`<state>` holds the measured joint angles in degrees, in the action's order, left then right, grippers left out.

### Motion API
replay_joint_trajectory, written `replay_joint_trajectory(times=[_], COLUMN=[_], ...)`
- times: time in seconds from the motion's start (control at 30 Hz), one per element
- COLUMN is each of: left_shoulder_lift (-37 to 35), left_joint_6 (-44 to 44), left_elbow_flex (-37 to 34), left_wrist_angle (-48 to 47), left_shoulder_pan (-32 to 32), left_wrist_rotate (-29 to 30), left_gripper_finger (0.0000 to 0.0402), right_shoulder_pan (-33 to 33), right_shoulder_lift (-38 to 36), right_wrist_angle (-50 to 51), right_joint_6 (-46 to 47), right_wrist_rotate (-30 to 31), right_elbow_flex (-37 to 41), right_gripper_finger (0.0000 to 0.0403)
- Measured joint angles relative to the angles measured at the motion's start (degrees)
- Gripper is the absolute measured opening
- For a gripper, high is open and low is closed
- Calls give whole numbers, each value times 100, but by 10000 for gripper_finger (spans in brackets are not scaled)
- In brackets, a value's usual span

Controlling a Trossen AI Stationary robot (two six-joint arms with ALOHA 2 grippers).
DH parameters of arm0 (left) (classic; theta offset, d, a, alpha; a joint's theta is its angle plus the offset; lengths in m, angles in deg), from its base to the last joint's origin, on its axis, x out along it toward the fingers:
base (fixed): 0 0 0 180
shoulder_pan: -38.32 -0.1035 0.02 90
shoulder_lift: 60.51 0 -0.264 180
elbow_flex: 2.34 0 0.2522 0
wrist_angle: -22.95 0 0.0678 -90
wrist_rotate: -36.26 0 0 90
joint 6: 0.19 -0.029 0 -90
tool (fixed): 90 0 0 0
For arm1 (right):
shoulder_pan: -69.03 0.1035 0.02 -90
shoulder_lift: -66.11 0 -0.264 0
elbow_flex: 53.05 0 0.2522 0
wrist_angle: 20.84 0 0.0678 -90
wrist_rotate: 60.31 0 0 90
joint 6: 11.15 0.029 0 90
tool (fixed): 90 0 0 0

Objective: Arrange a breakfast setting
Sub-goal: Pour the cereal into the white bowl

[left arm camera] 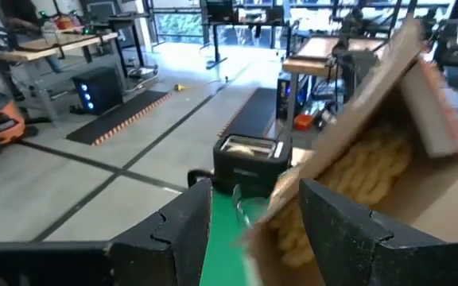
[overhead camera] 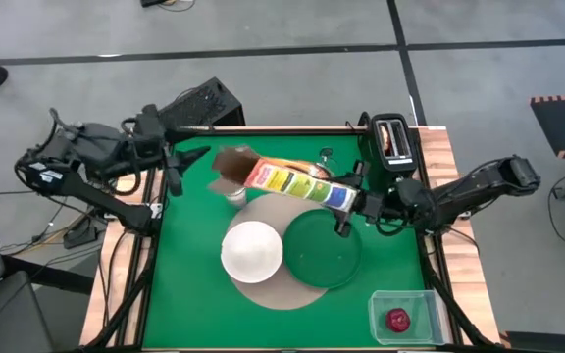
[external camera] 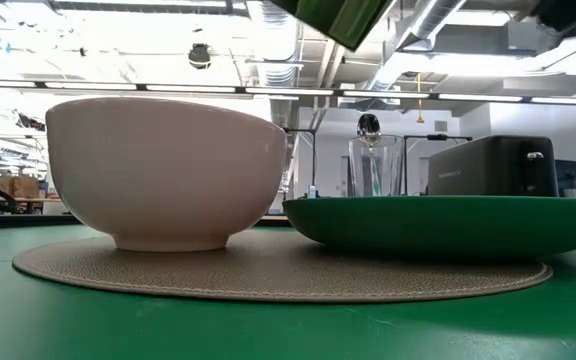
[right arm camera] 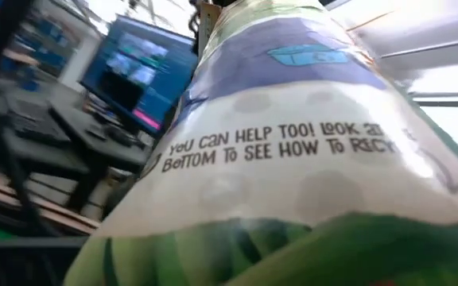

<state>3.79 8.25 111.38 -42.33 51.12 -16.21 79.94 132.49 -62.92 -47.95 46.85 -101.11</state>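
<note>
The breakfast setting is partly assembled: the white bowl (overhead camera: pixel 252 250) and the dark-green plate (overhead camera: pixel 322 250) stand side by side on the round tan mat (overhead camera: pixel 263 294) at the middle of the green table (overhead camera: pixel 184 304), the bowl to the left of the plate. A cereal box (overhead camera: pixel 287 181), held tilted above the far edge of the mat with its opened flaps toward the left, is clamped at its right end by the right gripper (overhead camera: pixel 353 204); the pour appears not yet made, since the bowl shows white in the high view. The left gripper (overhead camera: pixel 179 169) hangs at the far left with its fingers (left arm camera: pixel 181 230) apart, holding nothing. A red apple (overhead camera: pixel 397 320) lies in a clear tub (overhead camera: pixel 405 316) at the near right, and bread (overhead camera: pixel 394 139) sits in the toaster (overhead camera: pixel 392 147) at the far right; both seem left to place. The low view shows a clear glass (external camera: pixel 375 167) beyond the plate; the left wrist view alone shows pale cereal (left arm camera: pixel 356 179) inside the box; the right wrist view shows only the box's printed panel.
</note>
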Motion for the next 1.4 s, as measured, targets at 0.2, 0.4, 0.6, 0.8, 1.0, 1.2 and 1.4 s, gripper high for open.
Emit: replay_joint_trajectory(times=[0.2, 0.4, 0.6, 0.8, 1.0, 1.2, 1.4], left_shoulder_lift=[-219, -509, -769, -691, -572, -791, -704], left_joint_6=[233, 834, 1869, 2627, 3463, 4692, 4282], left_elbow_flex=[-889, -1897, -2803, -3423, -4019, -4858, -5515], left_wrist_angle=[-28, -10, -2, 7, 21, 316, 1678], left_shoulder_pan=[560, 1120, 1596, 2054, 2812, 3794, 4096], left_wrist_rotate=[485, 1106, 1286, 1311, 1568, 2259, 2643], left_gripper_finger=[179, 178, 178, 178, 178, 178, 178], right_shoulder_pan=[356, 716, 1029, 1127, 1120, 1122, 1081], right_shoulder_lift=[-654, -1167, -1473, -1553, -1542, -1542, -1441], right_wrist_angle=[1194, 2432, 3128, 3746, 4106, 4211, 4578], right_joint_6=[810, 1795, 2457, 2996, 3384, 3471, 3833], right_wrist_rotate=[-7, 37, 88, 85, 96, 92, 76], right_elbow_flex=[0, 0, 0, 0, 0, 0, 0], right_gripper_finger=[248, 248, 248, 248, 243, 240, 240])
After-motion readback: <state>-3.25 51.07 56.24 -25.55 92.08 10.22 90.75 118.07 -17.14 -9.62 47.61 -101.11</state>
